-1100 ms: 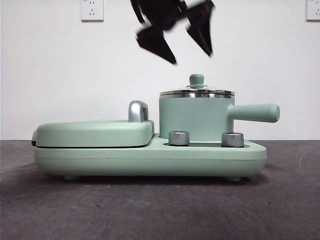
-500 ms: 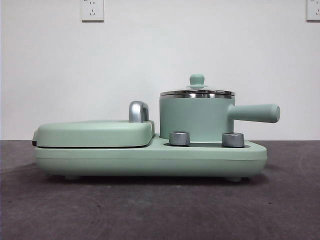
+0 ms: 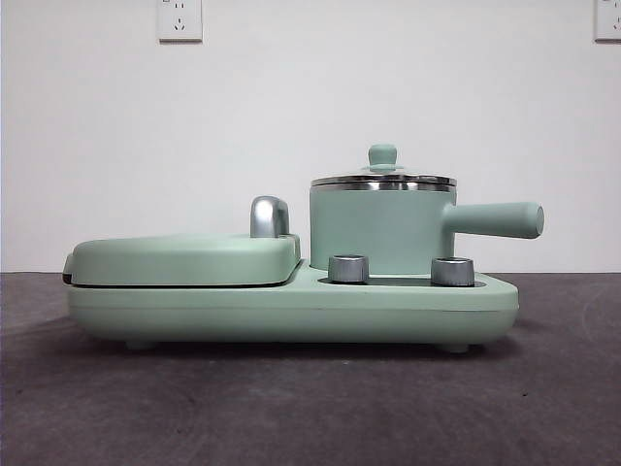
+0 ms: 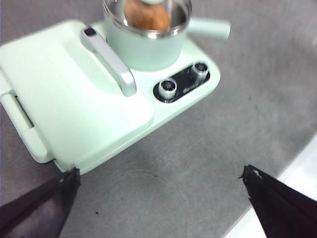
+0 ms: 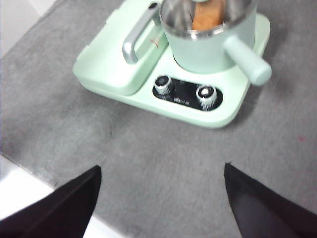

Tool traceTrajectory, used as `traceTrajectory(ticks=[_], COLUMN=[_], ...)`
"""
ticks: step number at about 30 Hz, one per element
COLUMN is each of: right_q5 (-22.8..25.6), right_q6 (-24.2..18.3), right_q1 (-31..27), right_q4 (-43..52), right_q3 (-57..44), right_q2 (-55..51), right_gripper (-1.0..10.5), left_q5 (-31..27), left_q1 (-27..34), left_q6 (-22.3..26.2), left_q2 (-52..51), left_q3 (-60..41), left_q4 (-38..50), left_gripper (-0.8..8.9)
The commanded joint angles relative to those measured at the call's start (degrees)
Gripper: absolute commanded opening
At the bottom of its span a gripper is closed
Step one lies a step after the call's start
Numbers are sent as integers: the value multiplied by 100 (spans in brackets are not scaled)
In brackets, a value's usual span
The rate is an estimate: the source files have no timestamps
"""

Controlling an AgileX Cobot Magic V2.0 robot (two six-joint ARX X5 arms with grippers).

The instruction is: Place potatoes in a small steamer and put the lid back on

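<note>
The small mint-green steamer (image 3: 380, 233) stands on the right of the appliance base, side handle pointing right. The lid (image 3: 382, 180) sits flat on its steel rim, mint knob on top. The orange-brown potato (image 4: 147, 17) lies inside the pot, seen through the lid from above; it also shows in the right wrist view (image 5: 208, 19). My left gripper (image 4: 158, 181) is open and empty, held high and back from the appliance. My right gripper (image 5: 161, 171) is open and empty, also well clear of the steamer (image 5: 208, 52). Neither gripper shows in the front view.
The flat mint-green grill cover (image 3: 184, 257) with its chrome handle (image 3: 269, 216) lies shut left of the pot. Two steel dials (image 3: 347, 268) sit on the base (image 3: 291, 311) in front of the pot. The grey table's white edge (image 5: 20, 196) is near both grippers.
One second ago an open gripper hung just above and left of the lid's knob. It has since risen out of the front view. The pot and lid have not moved.
</note>
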Motion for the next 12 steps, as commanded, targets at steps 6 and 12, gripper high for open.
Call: traceTrajectory(ticks=[6, 12], right_q5=[-15, -13], right_q6=[-249, -249], right_q1=[33, 33], right_q4=[177, 149], right_q3=[42, 42], right_q2=[33, 33], right_gripper=[393, 28], left_q5=[-2, -2], left_q1=[-35, -35], left_q6=[-608, -629], left_q2=[-1530, -1816], left_q3=[-1416, -1440], left_q4=[535, 407], left_gripper=[426, 18])
